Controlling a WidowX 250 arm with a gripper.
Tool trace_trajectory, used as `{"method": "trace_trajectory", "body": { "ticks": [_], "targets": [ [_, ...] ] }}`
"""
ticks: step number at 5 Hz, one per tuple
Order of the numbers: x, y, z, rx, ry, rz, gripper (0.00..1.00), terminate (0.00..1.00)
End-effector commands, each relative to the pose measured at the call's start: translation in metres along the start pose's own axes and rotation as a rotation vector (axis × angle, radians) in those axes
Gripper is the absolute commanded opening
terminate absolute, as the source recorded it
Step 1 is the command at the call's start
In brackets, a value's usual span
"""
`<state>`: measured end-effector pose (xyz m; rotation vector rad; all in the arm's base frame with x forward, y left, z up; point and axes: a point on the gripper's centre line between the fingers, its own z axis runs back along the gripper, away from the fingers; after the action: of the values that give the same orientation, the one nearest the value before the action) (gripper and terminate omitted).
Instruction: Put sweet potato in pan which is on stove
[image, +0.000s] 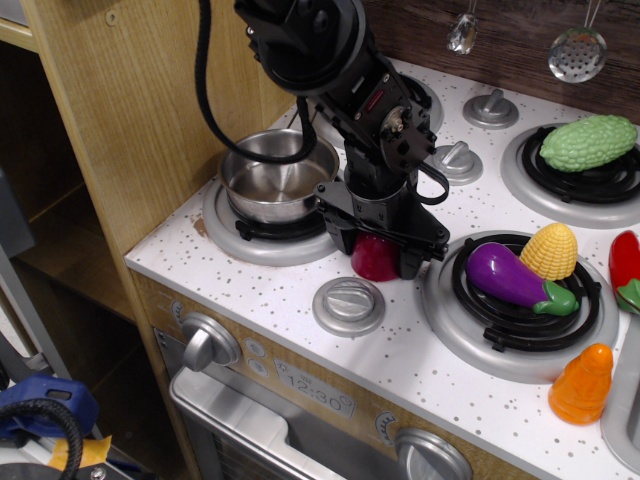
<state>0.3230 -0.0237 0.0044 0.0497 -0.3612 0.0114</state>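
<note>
Observation.image: sweet potato (375, 259) between tool (378, 252) fingers, contact unclear.

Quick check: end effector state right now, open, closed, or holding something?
End effector: open, fingers straddling the sweet potato on the stove; not clearly clamped.

Left of the sweet potato (375, 260), bare bench (290, 295) reaches the pan (279, 176); a grey knob (348, 305) stands just in front.
</note>
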Motion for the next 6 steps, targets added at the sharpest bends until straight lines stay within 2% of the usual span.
{"method": "trace_trajectory", "body": {
  "ticks": [1,3,4,5,6],
  "targets": [
    [0.018,0.004,0.025,0.038,-0.029,-0.015,0.0,0.0],
    [0.044,0.02,0.078,0.139,-0.016,-0.074,0.0,0.0],
    [0.058,0.05,0.094,0.152,-0.008,-0.142,0.0,0.0],
    [0.065,0.079,0.095,0.139,-0.006,-0.207,0.0,0.0],
    [0.06,0.098,0.079,0.104,-0.045,-0.224,0.0,0.0]
  ]
}}
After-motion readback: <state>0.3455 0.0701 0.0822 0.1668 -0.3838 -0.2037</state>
